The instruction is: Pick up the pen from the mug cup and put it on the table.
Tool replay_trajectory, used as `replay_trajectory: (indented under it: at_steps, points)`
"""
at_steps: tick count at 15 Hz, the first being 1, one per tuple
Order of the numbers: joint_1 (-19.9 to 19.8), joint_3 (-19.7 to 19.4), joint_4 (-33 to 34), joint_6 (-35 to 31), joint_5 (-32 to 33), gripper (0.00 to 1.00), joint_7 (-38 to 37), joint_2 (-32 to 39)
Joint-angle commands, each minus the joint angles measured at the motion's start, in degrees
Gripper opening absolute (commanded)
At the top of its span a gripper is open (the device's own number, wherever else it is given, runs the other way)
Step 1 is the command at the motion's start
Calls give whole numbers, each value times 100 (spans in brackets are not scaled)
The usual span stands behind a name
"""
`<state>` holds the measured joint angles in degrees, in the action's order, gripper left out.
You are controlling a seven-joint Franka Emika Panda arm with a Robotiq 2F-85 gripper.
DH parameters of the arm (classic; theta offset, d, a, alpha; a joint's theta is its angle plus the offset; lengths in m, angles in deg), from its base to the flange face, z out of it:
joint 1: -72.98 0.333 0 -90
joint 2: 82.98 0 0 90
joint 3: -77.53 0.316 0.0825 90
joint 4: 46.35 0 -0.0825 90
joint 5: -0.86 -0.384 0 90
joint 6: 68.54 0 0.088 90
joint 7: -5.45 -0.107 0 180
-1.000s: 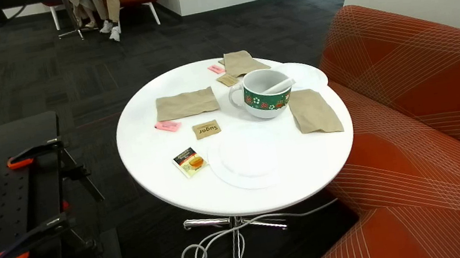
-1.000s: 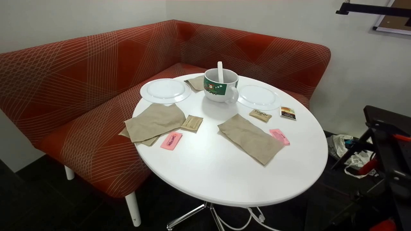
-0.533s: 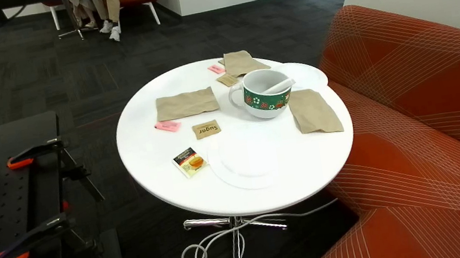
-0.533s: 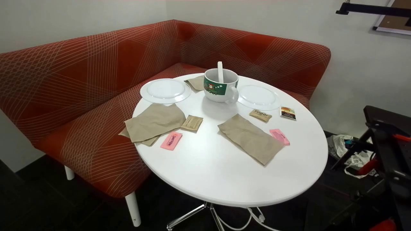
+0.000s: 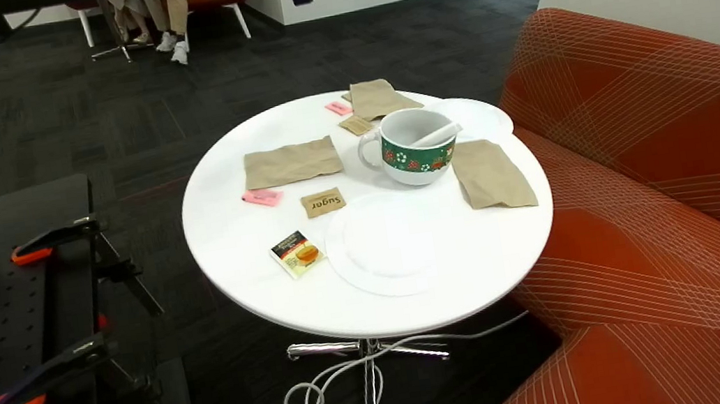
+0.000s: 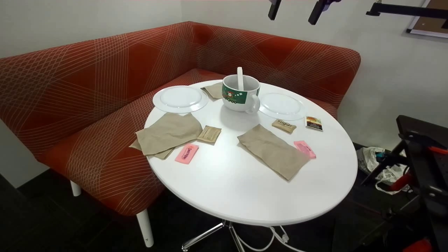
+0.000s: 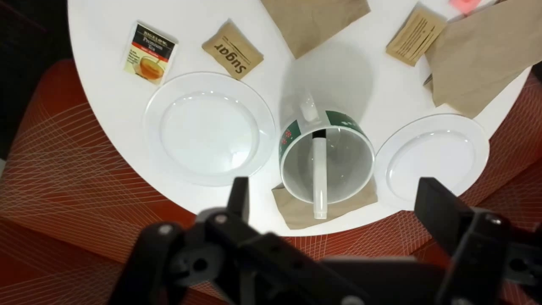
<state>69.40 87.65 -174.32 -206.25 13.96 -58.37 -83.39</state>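
In the wrist view, left of the mug [image 7: 345,169] is a plate [image 7: 207,131]. The pen [image 7: 320,178] leans inside, poking out, likely easy to grab. The gripper [image 7: 333,192], higher than the mug, is spread wide, maybe to fit the pen, seen below through its gap. Right of the mug: another plate [image 7: 449,156].

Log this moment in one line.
black gripper: open, holding nothing | slim white pen: leaning in green-banded white mug | mug: upright on round white table

The table [image 6: 227,171] gleams brightly, softly shadowed beside the mug cup [image 6: 239,98].
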Motion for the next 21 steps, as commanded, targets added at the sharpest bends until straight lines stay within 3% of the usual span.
replay_trajectory:
  at_steps: [1, 4, 5, 12, 18, 21]
  points:
    - [272, -389, 432, -351, 628, 100, -681, 692]
    - [511, -738, 656, -570, 1147, 100, -1077, 1103]
    - [531, -750, 387, -481, 833, 100, -731, 828]
    - [649, -892, 591, -547, 963, 100, -827, 1087]
    - [776, -1199, 999, -1368, 995, 100, -816, 1745]
    - [864, -1346, 1327, -1434, 817, 100, -672, 2187]
